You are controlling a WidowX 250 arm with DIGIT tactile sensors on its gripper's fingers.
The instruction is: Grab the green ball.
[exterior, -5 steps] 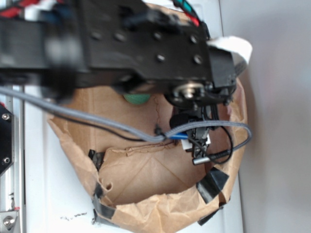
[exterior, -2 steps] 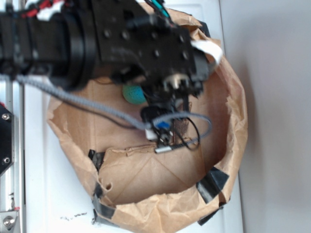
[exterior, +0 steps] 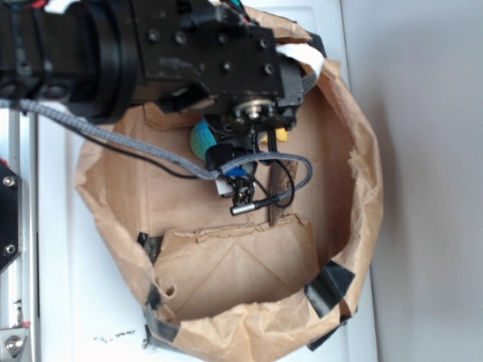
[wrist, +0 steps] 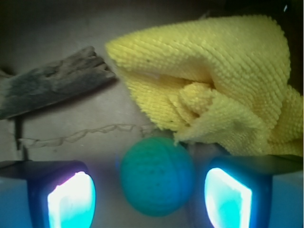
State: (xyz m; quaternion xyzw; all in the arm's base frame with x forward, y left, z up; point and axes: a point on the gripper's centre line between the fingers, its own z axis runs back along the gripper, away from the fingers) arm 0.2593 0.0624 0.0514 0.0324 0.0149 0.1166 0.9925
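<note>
Mint-green and knitted, the small round ball lies on the brown paper floor between the two spread fingers of the black gripper, which grasps nothing; the crumpled yellow terry cloth seems to touch the ball; the dark weathered wood piece lies apart.
</note>
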